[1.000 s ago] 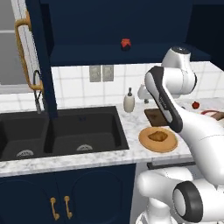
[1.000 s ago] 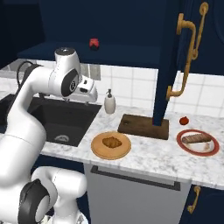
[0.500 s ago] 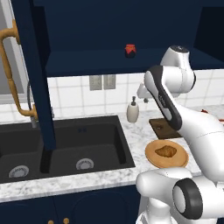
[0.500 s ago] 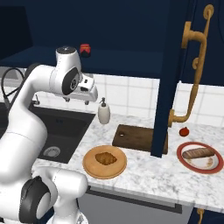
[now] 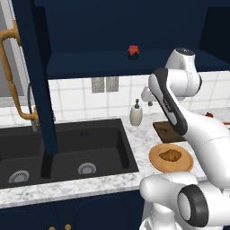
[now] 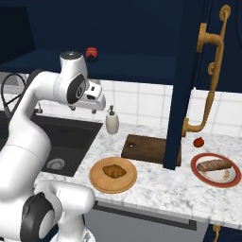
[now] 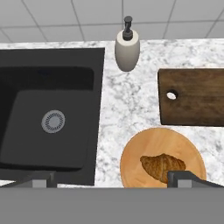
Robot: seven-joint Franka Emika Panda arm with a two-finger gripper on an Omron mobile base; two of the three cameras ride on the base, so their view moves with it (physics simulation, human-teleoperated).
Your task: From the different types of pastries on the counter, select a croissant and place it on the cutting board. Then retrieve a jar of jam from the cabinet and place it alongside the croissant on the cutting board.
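Observation:
The golden-brown croissant lies on a round light wooden plate on the marble counter. The dark cutting board lies just behind the plate with nothing on it. The red jar of jam stands on the shelf of the navy cabinet, whose door is open. My gripper hangs open high above the counter, between sink and plate, holding nothing.
A black sink lies left of the plate. A soap dispenser stands by the wall. A red plate with a log-shaped roll and a small red round object sit right of the door.
The whole picture has shifted in both base views, so the base has driven; the counter's things now look nearer. The gripper stays open and empty.

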